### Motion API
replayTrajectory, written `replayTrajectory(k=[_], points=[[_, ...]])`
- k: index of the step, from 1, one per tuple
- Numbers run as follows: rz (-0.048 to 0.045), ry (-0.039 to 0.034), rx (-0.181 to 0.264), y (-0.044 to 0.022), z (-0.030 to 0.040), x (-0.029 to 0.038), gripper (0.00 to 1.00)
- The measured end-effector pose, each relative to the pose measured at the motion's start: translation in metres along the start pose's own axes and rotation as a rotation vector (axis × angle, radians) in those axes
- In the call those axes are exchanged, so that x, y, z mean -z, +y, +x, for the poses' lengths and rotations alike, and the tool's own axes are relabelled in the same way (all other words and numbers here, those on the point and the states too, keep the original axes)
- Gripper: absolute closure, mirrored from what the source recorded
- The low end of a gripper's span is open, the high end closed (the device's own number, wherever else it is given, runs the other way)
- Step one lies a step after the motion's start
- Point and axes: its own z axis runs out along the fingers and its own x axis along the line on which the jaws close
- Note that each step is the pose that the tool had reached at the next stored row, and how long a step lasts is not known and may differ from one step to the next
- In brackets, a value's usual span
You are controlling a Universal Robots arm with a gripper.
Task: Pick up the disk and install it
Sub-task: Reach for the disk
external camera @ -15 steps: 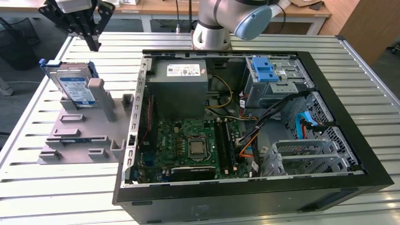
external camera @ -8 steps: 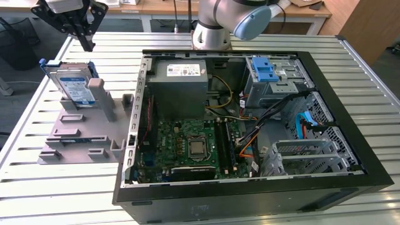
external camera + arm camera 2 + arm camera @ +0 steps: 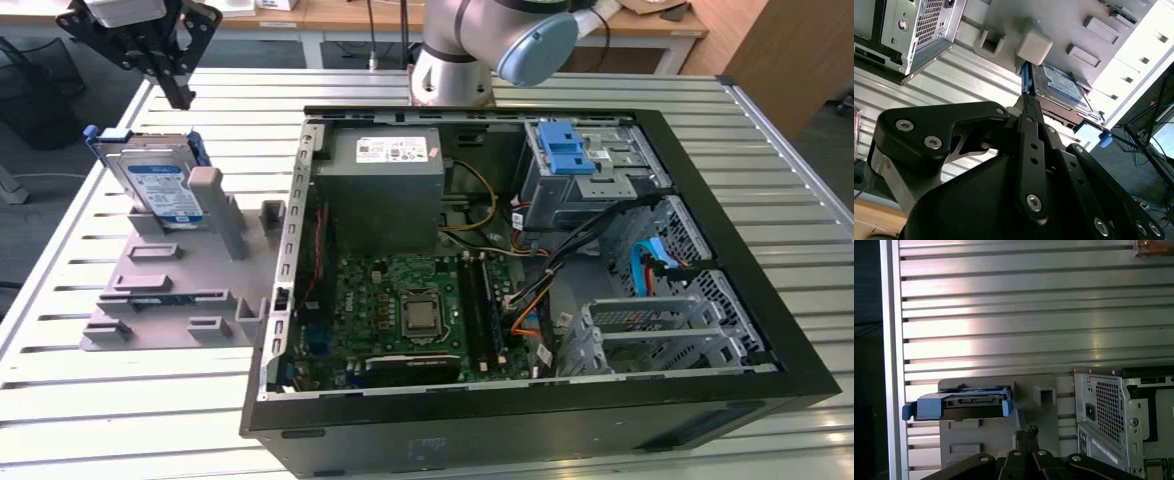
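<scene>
An open black computer case (image 3: 534, 420) lies on a slatted metal table (image 3: 134, 420), its motherboard (image 3: 407, 300) and power supply (image 3: 387, 190) exposed, beside a grey plastic fixture (image 3: 160, 290).

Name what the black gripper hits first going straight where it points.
The gripper probably meets the blue-framed silver metal disk, or the grey plastic holder beside it; depth unclear.

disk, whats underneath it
The disk leans on a grey holder, which lies on the slatted metal table. Its lower edge is hidden by the holder's blocks, so the seating cannot be seen.
</scene>
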Motion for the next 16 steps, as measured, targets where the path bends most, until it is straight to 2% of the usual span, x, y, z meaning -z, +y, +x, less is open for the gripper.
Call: replayTrajectory(k=[6, 16], points=[[0.0, 0.0, 0.0, 0.0002, 0.0033, 0.0, 0.89], [0.0, 0.0, 0.0, 0.0025, 0.014, -0.0003, 0.89]])
